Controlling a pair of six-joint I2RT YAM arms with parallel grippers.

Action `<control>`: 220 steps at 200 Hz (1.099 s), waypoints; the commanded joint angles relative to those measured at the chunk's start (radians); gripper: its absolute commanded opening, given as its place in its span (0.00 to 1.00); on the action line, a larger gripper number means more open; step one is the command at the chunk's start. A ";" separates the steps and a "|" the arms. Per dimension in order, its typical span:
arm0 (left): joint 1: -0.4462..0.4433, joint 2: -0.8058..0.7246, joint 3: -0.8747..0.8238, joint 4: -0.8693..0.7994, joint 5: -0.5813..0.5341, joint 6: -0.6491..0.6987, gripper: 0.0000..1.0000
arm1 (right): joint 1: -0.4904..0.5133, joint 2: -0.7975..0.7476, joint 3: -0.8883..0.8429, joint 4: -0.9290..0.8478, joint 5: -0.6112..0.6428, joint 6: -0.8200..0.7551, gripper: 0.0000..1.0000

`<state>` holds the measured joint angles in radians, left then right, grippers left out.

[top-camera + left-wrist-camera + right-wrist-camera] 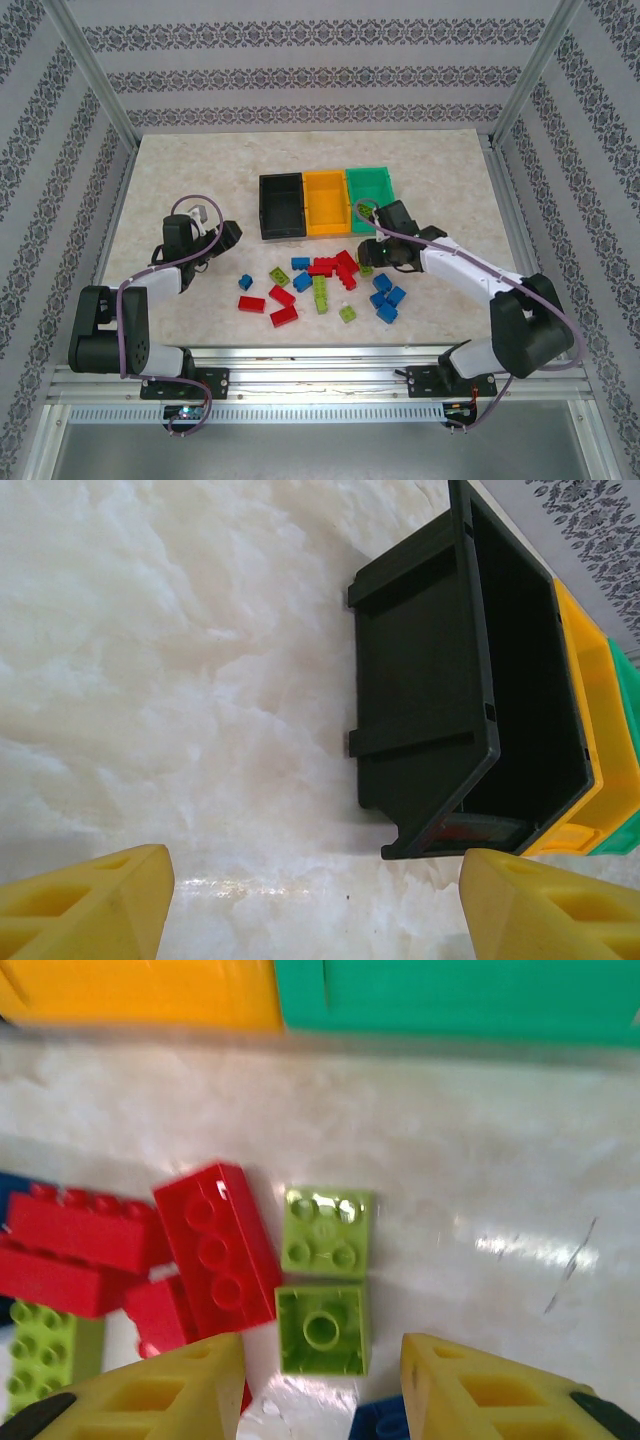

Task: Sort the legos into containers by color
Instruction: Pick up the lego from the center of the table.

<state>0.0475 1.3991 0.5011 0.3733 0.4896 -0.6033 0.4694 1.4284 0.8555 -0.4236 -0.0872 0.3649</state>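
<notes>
Looking at our right gripper [320, 1375], we see it partly open and holding nothing, with a light green lego [321, 1328] lying upside down just past its tips at 12 o'clock. A red lego [217, 1250] lies just beside that one at 10 o'clock, and the green bin [460, 995] sits beyond at 1 o'clock. Our left gripper [315, 880] is open and empty too, with the black bin [440, 680] at 1 o'clock.

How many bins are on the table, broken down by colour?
Black bin: 1
Orange-yellow bin: 1
Green bin: 1
Total: 3
</notes>
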 commanded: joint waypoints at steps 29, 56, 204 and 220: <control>0.010 0.002 -0.013 0.050 0.004 -0.005 0.76 | 0.046 0.104 0.008 -0.018 0.013 0.006 0.46; 0.009 0.004 -0.013 0.050 0.007 -0.002 0.76 | 0.064 0.165 0.032 -0.040 0.036 -0.004 0.46; 0.010 -0.001 -0.014 0.053 0.020 -0.010 0.76 | 0.033 0.070 0.106 -0.096 0.092 -0.035 0.34; 0.011 -0.001 -0.012 0.049 0.021 -0.010 0.76 | -0.005 0.047 0.144 -0.084 0.081 -0.042 0.34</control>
<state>0.0475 1.3991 0.5011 0.3832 0.4942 -0.6071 0.5114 1.5349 0.9276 -0.5056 -0.0071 0.3408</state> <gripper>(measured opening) 0.760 0.345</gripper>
